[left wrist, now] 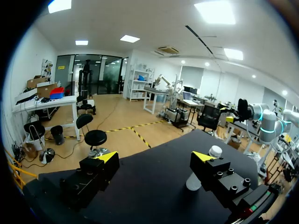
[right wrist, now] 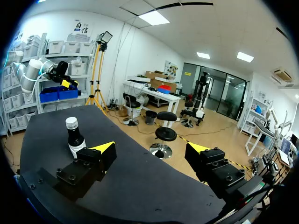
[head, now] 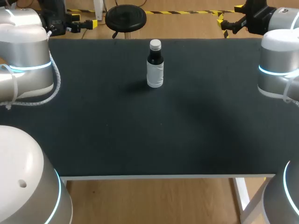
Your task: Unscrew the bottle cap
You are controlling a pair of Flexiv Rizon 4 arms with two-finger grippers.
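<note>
Standing upright, the bottle [head: 155,70] is sitting roughly midway between left gripper [left wrist: 154,157] and right gripper [right wrist: 151,148], both gaping empty.

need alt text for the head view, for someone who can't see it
A small dark bottle with its white cap on stands upright toward the far middle of the black table. The left arm and right arm sit at the table's far corners, both well clear of the bottle.
</note>
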